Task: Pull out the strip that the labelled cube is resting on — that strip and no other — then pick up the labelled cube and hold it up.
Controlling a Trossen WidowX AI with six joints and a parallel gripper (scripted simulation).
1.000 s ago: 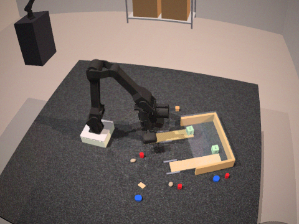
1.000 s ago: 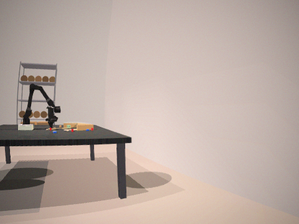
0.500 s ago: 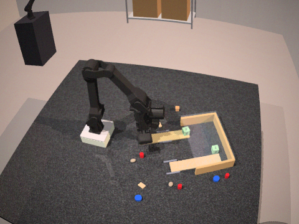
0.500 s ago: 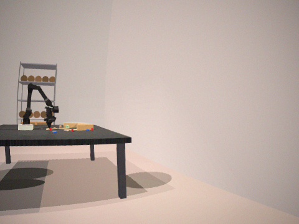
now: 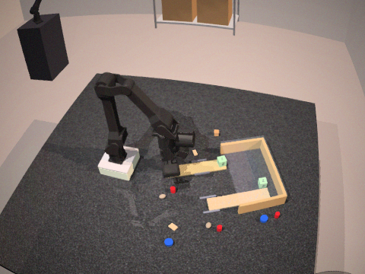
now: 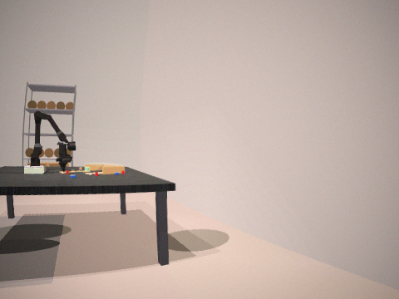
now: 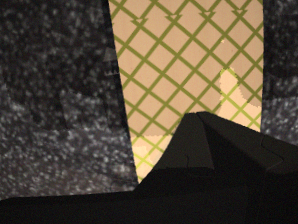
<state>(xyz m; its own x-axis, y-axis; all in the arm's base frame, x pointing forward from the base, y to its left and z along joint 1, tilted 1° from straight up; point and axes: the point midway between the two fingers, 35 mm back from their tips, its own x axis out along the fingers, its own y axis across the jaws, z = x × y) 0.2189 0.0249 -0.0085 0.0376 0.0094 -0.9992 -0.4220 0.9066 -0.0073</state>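
A pale wooden strip [image 5: 203,167] [image 7: 190,55] with an olive lattice pattern lies flat, reaching out of the open side of the box. A green cube [image 5: 221,161] [image 6: 86,169] with a dark mark sits on its right end, at the box's opening. My gripper [image 5: 171,174] [image 6: 63,169] [image 7: 194,123] is shut, its tips down at the strip's left end; the strip is pinched between them. A second marked green cube [image 5: 262,183] is inside the box beside a second strip [image 5: 237,199]; whether it touches that strip is unclear.
The low wooden box wall [image 5: 274,167] encloses three sides. Grey guide rails [image 5: 207,196] flank the strips. Red cylinders [image 5: 172,189] [image 5: 219,228], blue discs [image 5: 169,242] [image 5: 264,218], an orange cube [image 5: 216,132] and tan pieces [image 5: 172,227] lie around on the table.
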